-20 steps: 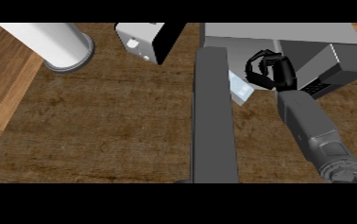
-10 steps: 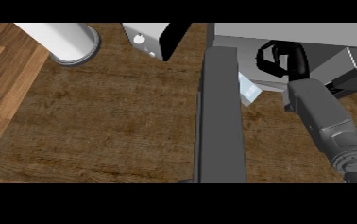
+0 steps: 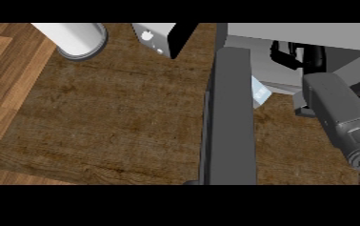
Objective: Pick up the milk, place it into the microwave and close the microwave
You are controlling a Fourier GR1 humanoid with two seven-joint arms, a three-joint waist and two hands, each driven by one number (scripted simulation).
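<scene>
The microwave point(image 3: 295, 34) stands at the upper right, and its dark grey door point(image 3: 228, 120) swings out toward me down the middle of the view. A pale blue-white milk carton point(image 3: 260, 95) shows just right of the door at the mouth of the microwave, mostly hidden by the door. My right hand point(image 3: 301, 56) is up inside the opening, above and to the right of the carton. Its fingers are curled and nothing shows between them. The grey right forearm point(image 3: 336, 113) runs down to the lower right. My left hand does not show.
A white cylinder point(image 3: 79, 40) stands at the upper left on the brown wooden counter point(image 3: 119, 120). A white and black box point(image 3: 163, 36) sits at the top centre, left of the door. A lighter wood strip point(image 3: 17, 77) runs along the left edge.
My right hand has moved up and to the right, deeper into the microwave and away from the milk carton, which stays low beside the door. The view has shifted slightly.
</scene>
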